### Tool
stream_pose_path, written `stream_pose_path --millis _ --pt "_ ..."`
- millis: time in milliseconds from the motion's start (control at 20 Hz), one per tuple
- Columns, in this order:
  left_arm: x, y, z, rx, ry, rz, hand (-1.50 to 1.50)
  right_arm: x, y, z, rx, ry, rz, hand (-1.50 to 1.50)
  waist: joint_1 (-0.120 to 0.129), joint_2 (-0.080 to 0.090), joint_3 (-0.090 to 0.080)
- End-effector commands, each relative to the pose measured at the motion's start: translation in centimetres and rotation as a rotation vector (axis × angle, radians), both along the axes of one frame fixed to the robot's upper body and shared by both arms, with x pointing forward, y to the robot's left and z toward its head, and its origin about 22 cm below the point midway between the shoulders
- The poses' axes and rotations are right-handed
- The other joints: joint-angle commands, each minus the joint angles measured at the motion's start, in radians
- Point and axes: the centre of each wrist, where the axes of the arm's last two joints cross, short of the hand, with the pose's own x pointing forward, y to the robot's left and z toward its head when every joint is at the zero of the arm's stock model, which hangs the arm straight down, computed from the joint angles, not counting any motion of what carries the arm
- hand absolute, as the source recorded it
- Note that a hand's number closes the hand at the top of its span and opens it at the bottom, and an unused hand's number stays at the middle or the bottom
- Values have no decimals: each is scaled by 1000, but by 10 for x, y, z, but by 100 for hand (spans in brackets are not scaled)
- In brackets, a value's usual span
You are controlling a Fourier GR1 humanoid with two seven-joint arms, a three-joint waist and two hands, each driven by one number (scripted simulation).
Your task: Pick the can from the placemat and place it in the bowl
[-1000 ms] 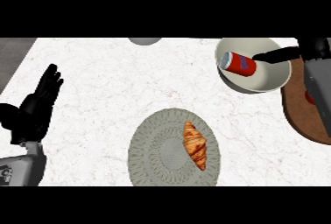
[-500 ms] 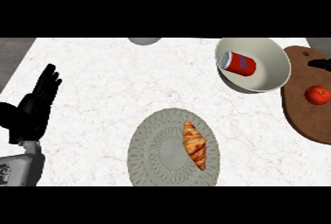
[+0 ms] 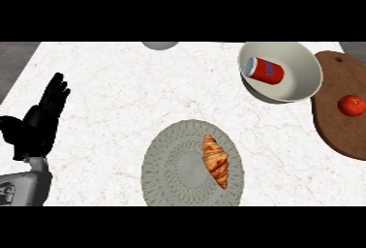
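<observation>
One red-and-blue metal can (image 3: 265, 71) lies inside the round cream bowl (image 3: 297, 85) at two o'clock, so the task looks done. The black left robot hand (image 3: 40, 122) rests released, fingers straight, at nine o'clock.

Can (image 3: 264, 70) in bowl (image 3: 300, 82); croissant (image 3: 216, 160) on placemat (image 3: 172, 169).

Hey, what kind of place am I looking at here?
Most likely a kitchen counter: a pale marbled worktop, a croissant on a round placemat, a bowl holding a red can, and a wooden cutting board with a red fruit.
</observation>
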Motion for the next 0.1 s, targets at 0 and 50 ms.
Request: stream_pose_path --millis 0,50 --pt "-2 -8 -1 1 -7 11 0 -15 -15 3 45 -42 24 -150 3 -2 0" --pt "-1 -14 -2 -5 13 -24 0 -9 -12 8 36 -41 41 -150 7 -1 0"
